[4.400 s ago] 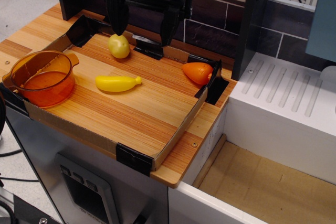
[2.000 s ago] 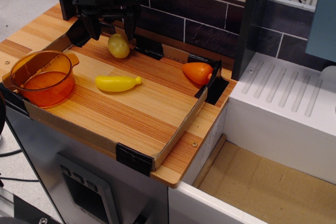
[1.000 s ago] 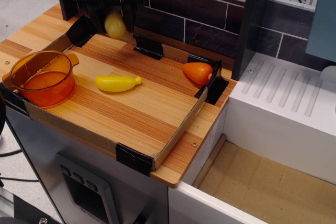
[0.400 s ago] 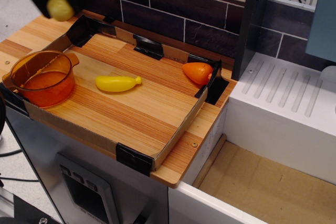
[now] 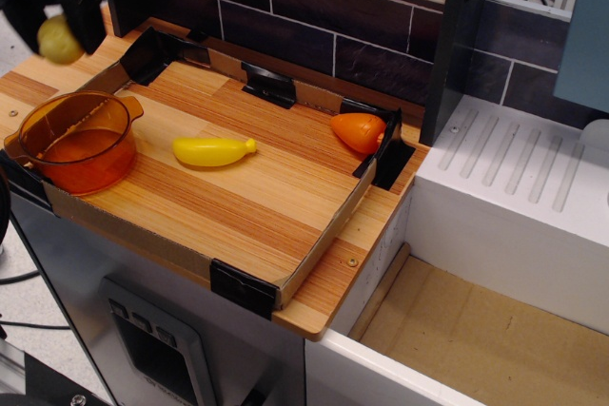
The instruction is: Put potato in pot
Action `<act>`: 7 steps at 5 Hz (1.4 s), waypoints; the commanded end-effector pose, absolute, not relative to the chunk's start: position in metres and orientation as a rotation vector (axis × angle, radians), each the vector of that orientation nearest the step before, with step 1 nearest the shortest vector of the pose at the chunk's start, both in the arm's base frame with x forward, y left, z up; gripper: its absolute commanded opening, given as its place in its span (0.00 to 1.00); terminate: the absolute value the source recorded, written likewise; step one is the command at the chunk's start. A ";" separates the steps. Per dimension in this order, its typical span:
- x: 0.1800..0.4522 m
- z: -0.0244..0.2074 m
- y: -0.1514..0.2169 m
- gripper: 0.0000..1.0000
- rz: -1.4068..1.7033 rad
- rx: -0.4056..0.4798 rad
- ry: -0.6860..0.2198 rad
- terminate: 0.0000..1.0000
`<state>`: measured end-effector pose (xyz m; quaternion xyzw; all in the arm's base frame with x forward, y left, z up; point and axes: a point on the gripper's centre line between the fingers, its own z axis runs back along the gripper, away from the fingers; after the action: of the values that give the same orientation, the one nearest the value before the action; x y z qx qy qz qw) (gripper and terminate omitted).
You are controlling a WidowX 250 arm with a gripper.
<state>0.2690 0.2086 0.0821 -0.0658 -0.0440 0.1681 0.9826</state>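
The potato [image 5: 57, 40] is a small pale yellow-green toy, held in the air at the far upper left. My gripper [image 5: 59, 33] is black, blurred and partly cut off by the frame edge, and it is shut on the potato. The pot [image 5: 76, 140] is a translucent orange round pot with small side handles at the left end of the tray. The potato hangs above and a little behind the pot's left side.
A bright yellow banana-like toy [image 5: 213, 150] lies mid-tray. An orange pointed toy [image 5: 359, 131] lies at the tray's right corner. The wooden tray [image 5: 238, 199] has low cardboard walls with black corner clips. A dark brick wall stands behind; a white drainer [image 5: 519, 178] is at right.
My gripper closed on the potato at the tray's back, lifted it and carried it left; since 0.4 s ago it has moved further left and lower, toward the pot.
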 end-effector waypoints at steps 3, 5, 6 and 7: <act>0.251 0.080 0.192 1.00 0.257 -0.093 -0.147 0.00; 0.254 0.099 0.189 1.00 0.291 -0.143 -0.164 0.00; 0.258 0.129 0.171 1.00 0.300 -0.131 -0.128 0.00; 0.272 0.163 0.161 1.00 0.371 -0.086 -0.104 0.00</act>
<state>0.2666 0.1521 0.1403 -0.0572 -0.0217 0.1822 0.9814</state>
